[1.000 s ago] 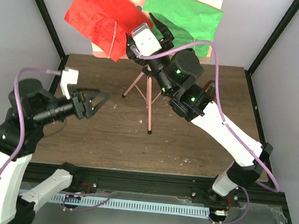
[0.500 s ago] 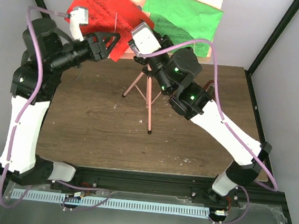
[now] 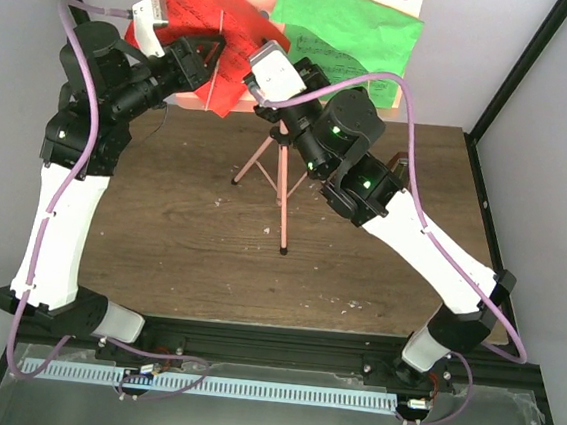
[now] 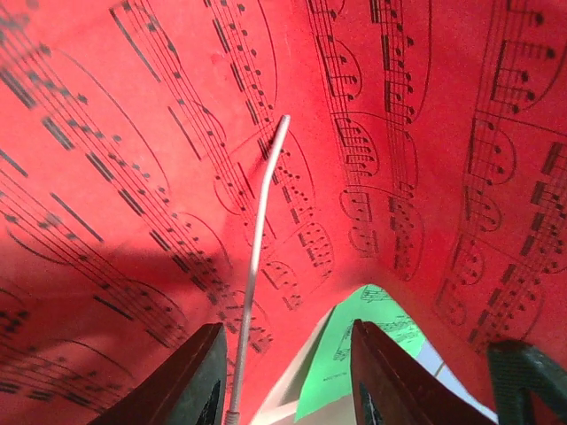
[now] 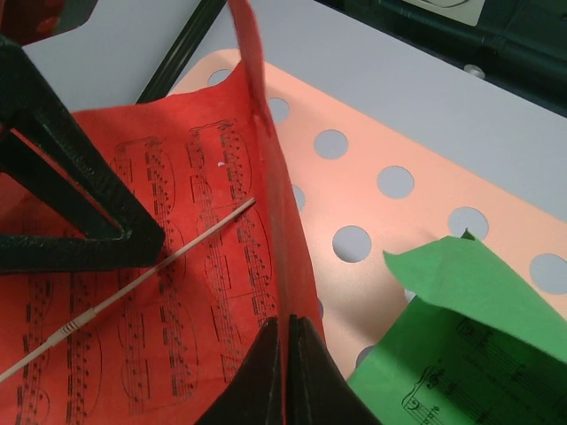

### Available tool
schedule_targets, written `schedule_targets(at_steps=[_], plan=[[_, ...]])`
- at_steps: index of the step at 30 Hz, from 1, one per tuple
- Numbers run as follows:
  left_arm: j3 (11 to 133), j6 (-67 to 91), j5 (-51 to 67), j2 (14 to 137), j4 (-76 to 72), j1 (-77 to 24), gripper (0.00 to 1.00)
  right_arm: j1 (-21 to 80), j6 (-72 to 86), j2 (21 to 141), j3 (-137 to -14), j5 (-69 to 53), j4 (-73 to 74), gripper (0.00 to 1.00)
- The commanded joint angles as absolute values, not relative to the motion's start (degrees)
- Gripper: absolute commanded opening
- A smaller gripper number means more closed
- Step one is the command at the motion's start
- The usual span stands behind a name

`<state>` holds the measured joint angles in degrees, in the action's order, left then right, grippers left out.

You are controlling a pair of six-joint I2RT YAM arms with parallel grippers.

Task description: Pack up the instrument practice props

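The pink tripod music stand (image 3: 283,172) stands at the back of the table, its hole-dotted desk (image 5: 390,221) carrying a red music sheet (image 3: 187,17) and a green music sheet (image 3: 354,26). My right gripper (image 5: 285,326) is shut on the red sheet's (image 5: 177,301) upturned right edge. A thin white wire (image 4: 259,257) lies across the red sheet (image 4: 133,133). My left gripper (image 4: 288,381) is raised to that sheet from the left, jaws apart, with the wire's lower end between them. In the top view it (image 3: 210,53) sits against the red page.
Black frame posts (image 3: 517,79) and grey walls close in the back corners. The stand's pink legs (image 3: 284,223) spread over the brown table (image 3: 199,255). Both arms crowd the top of the stand, with purple cables (image 3: 408,174) looping around them.
My left arm has lifted from high over the table up to the red sheet, its jaws narrowing. My right gripper has closed on the red sheet's edge.
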<state>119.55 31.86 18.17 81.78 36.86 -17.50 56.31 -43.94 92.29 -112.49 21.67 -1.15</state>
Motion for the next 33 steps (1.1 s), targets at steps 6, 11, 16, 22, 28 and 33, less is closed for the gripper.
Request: schedule_targets(at_steps=[6, 11, 16, 22, 28, 33], plan=[[118.56, 32.75, 16.30, 81.82, 34.78, -17.25, 0.34, 56.06, -43.75, 93.93, -116.89, 21.36, 0.48, 0.01], [118.18, 33.66, 18.24, 82.89, 33.44, -17.23, 0.27, 56.06, -43.79, 93.87, -116.78, 21.79, 0.97, 0.01], [117.95, 35.14, 20.21, 83.54, 31.57, -17.23, 0.16, 56.07, -43.85, 93.87, -116.87, 21.97, 1.22, 0.01], [117.69, 35.17, 20.45, 83.57, 31.04, -17.23, 0.10, 56.07, -43.95, 93.87, -117.07, 21.88, 1.05, 0.01], [117.65, 33.35, 18.62, 83.08, 33.27, -17.23, 0.15, 56.06, -43.96, 93.96, -117.06, 21.80, 0.99, 0.01], [116.89, 32.10, 18.21, 81.98, 34.42, -17.23, 0.21, 56.07, -43.79, 93.96, -116.91, 21.79, 0.95, 0.01]])
